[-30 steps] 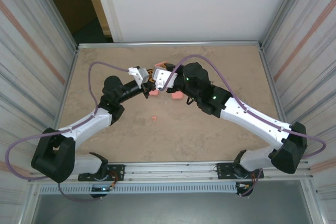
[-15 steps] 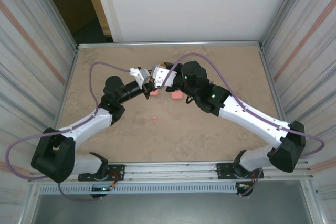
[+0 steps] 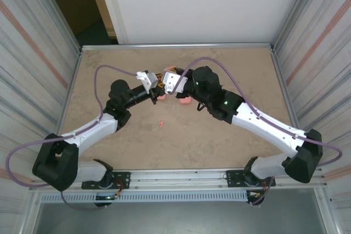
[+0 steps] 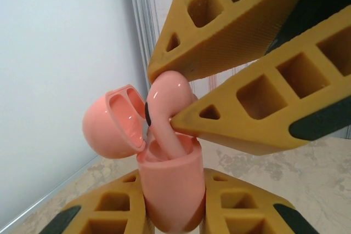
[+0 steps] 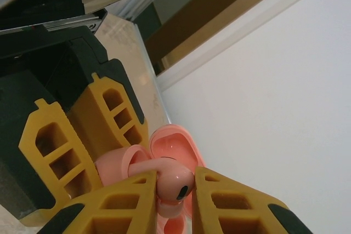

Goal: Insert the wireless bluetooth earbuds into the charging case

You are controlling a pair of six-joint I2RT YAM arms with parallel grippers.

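At case (image 4: 170, 190) mouth | earbud (image 4: 164, 100) upright, stem down | right fingers (image 4: 241, 20) pinching it

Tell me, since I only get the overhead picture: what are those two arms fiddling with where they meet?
Observer: The left gripper holds a pink charging case, its lid flipped open.
Operator: And the other arm?
Observer: The right gripper pinches an earbud by its head.
Operator: Is it in yet?
Observer: Partly. Its stem dips into the case's opening, and the head sits above the rim.
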